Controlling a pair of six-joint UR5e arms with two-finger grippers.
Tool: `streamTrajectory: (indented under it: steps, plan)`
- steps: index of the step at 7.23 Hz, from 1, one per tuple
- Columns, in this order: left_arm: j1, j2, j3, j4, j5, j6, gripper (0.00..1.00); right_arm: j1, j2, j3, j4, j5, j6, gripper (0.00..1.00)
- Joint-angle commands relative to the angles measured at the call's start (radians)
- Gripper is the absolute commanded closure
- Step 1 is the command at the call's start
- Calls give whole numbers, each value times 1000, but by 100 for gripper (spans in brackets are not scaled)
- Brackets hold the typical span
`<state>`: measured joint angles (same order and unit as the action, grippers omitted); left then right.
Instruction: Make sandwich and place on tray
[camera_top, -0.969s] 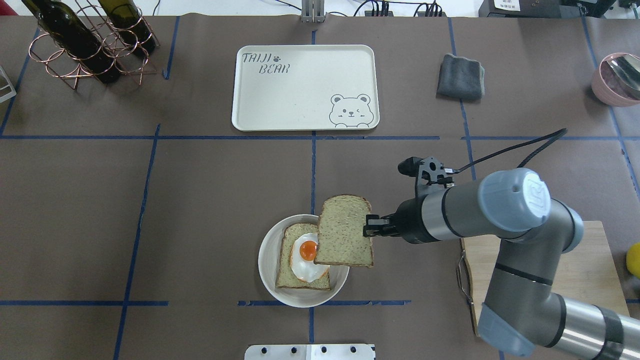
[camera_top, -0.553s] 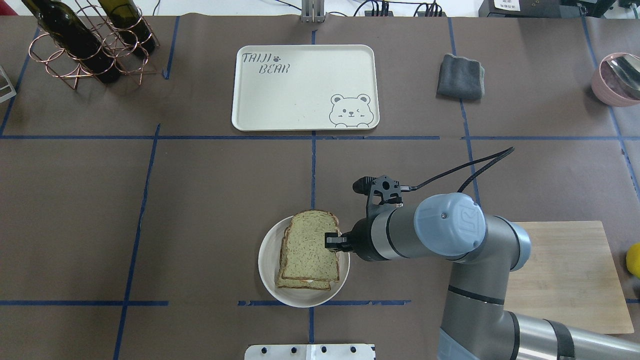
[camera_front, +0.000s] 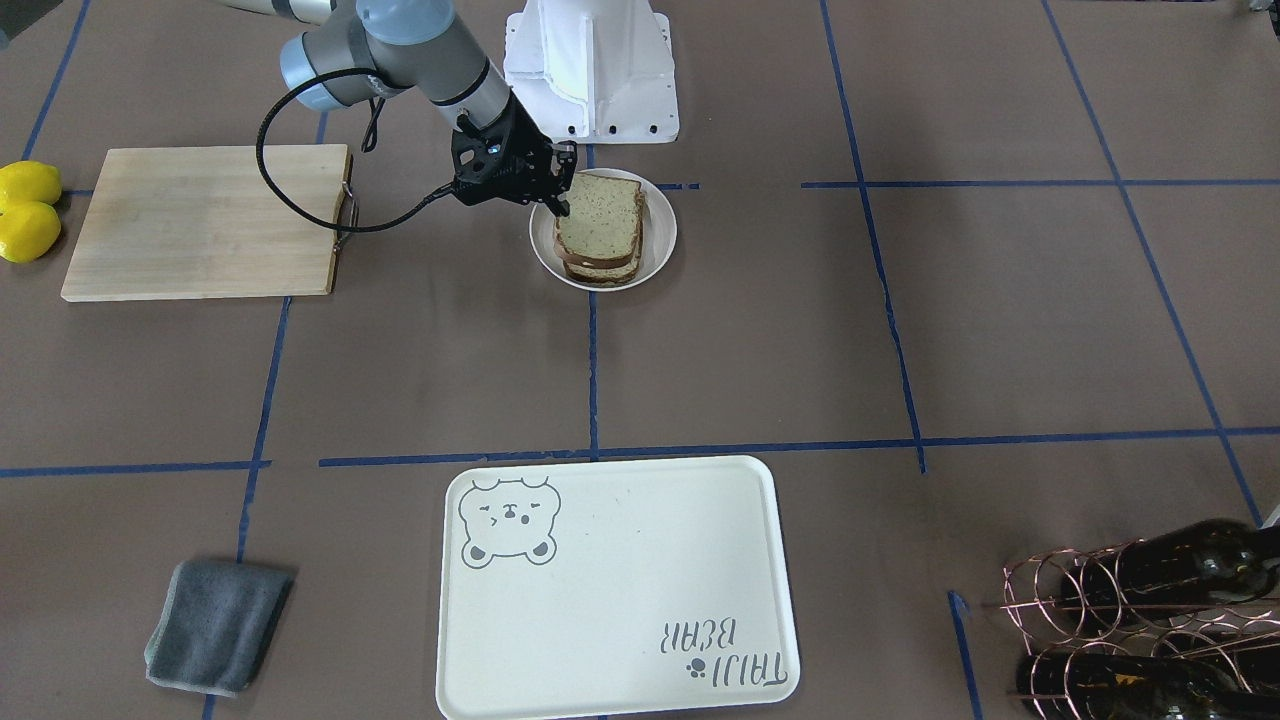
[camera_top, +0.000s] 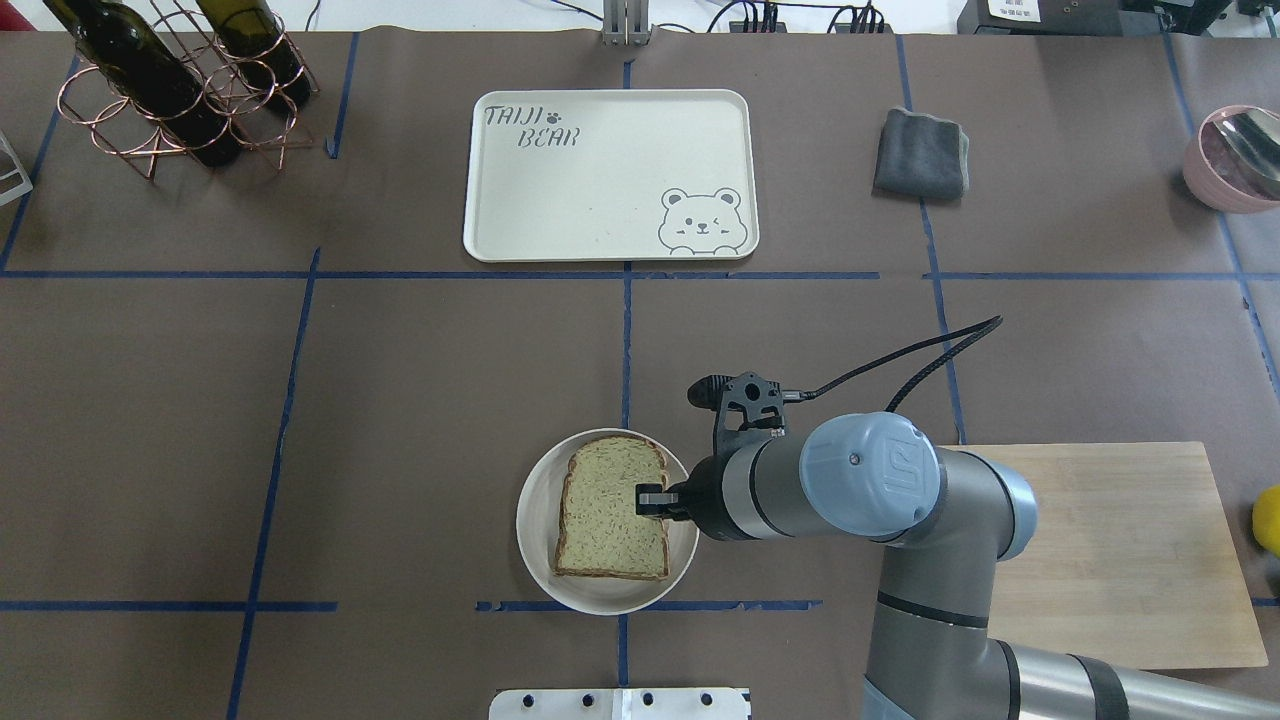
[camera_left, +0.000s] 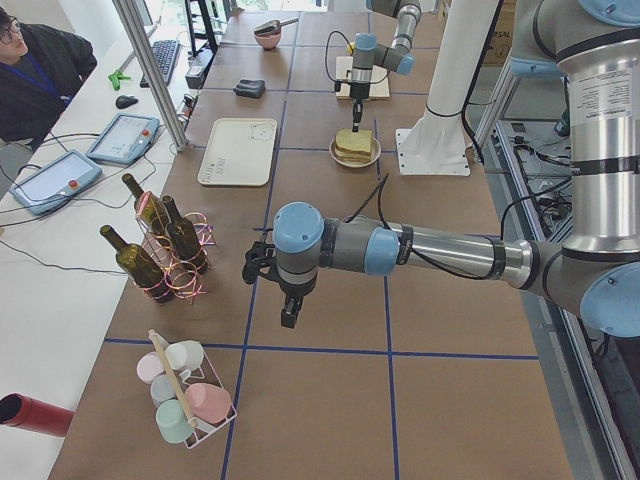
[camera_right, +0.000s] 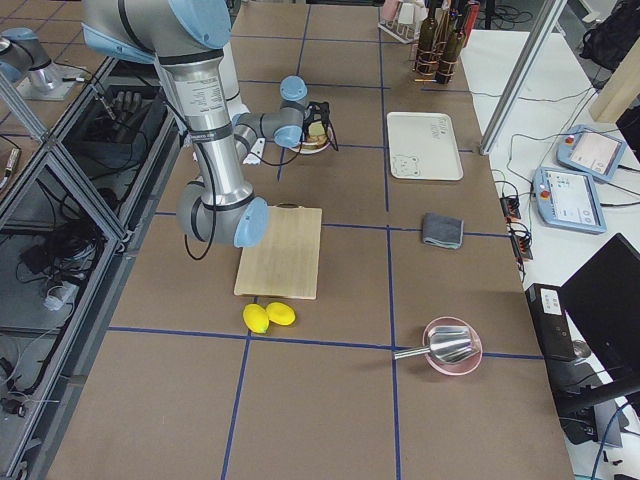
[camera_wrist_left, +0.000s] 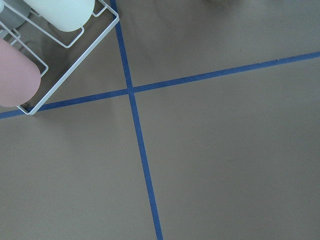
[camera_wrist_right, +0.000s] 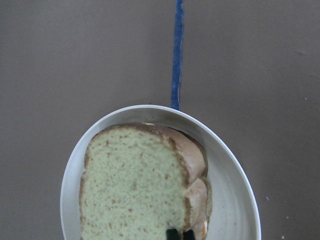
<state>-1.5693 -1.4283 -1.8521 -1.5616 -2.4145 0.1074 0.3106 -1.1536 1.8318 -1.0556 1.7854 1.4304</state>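
The sandwich (camera_top: 610, 515) sits on the small round white plate (camera_top: 530, 520) at the table's near middle. Its top slice of seeded bread lies squarely over the bottom one, and the egg is hidden between them. My right gripper (camera_top: 648, 497) is at the top slice's right edge, its fingers closed on that slice; the right wrist view shows the sandwich (camera_wrist_right: 135, 190), the plate (camera_wrist_right: 235, 200) and the two fingertips close together. The cream tray (camera_top: 600, 180) lies bare at the far middle. My left gripper (camera_left: 288, 318) hangs far off over bare table; I cannot tell whether it is open or shut.
A wooden cutting board (camera_top: 1130, 550) lies right of the plate, under my right arm. A grey cloth (camera_top: 920, 152) lies right of the tray. A wine rack (camera_top: 180, 90) stands far left, a pink bowl (camera_top: 1235, 160) far right. Lemons (camera_front: 25, 210) lie beyond the board.
My right gripper moved left and down with the top slice, from beside and above the plate to flat on the egg and bottom slice. The egg is now covered.
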Motion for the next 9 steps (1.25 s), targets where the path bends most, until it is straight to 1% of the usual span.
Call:
streamTrajectory:
  steps: [1,2,3,4,5,6,7,8,9]
  plan:
    - [0,0,1,0,0,0,0,1,-1,1,-9,0,1,0]
    - [0,0,1,0,0,0,0,4,-1,4,-27,0,-1,0]
    - [0,0,1,0,0,0,0,34,-3,9,-41,15,-5,0]
    - [0,0,-1,2,0,0,0,83,-3,17,-106,47,-20,0]
    - [0,0,1,2,0,0,0,161,-5,26,-175,121,-95,0]
    - [0,-1,-1,2,0,-2,0,230,-11,29,-232,173,-201,0]
    - [0,-6,-1,0,0,-2,0,284,-14,27,-288,202,-306,0]
    - [0,-9,-1,-1,0,-2,0,362,-24,29,-363,262,-443,0]
    - [0,-12,-5,-3,-2,-2,0,454,-50,29,-412,331,-572,0]
